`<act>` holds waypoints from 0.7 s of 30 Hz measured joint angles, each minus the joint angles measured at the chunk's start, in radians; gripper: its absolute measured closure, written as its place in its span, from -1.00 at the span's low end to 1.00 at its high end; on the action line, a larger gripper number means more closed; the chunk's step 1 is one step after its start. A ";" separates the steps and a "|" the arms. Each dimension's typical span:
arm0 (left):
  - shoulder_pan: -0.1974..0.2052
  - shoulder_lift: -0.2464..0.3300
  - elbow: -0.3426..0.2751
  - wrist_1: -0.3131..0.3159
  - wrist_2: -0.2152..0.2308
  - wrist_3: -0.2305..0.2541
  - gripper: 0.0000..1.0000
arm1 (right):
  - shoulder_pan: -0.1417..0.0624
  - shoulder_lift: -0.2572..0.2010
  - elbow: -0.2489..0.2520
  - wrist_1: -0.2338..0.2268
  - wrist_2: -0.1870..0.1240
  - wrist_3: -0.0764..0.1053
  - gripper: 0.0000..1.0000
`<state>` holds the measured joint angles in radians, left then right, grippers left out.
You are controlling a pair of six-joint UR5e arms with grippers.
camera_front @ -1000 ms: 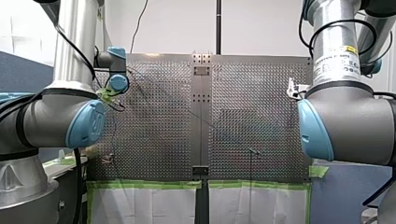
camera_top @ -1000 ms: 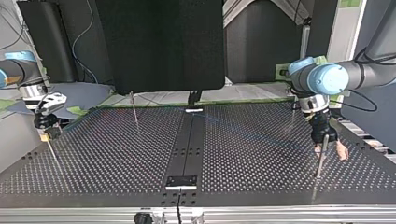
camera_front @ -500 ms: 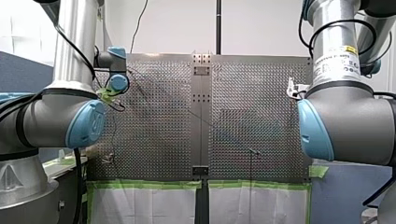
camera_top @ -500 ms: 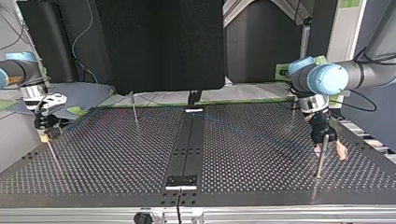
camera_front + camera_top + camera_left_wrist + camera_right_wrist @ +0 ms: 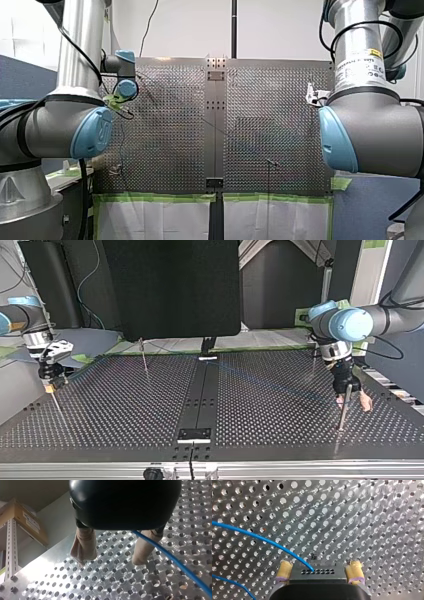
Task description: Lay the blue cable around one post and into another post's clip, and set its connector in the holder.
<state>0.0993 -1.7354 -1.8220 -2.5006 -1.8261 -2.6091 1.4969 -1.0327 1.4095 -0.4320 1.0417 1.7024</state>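
Now, with my left gripper (image 5: 110,562) released and my right gripper (image 5: 320,564) closed on the cable's connector, I would centre the thin blue cable (image 5: 175,563) between the left one's beige pads (image 5: 85,545) before closing.

The cable (image 5: 175,563) crosses the right half of the desk (image 5: 125,410) in the top view, toward a post (image 5: 342,415) at near right. A second post (image 5: 144,357) stands at far left.
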 joint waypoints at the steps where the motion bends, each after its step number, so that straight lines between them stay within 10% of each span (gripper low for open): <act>1: 0.000 0.000 0.000 0.000 0.000 0.000 -1.00 | 0.000 0.000 0.000 0.000 0.000 -0.001 -0.97; 21: -0.001 0.000 0.000 0.000 -0.001 0.010 -1.00 | -0.007 0.000 0.000 0.002 0.007 0.007 -0.97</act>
<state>0.0978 -1.7354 -1.8220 -2.5006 -1.8274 -2.5990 1.4903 -1.0331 1.4091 -0.4301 1.0489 1.7091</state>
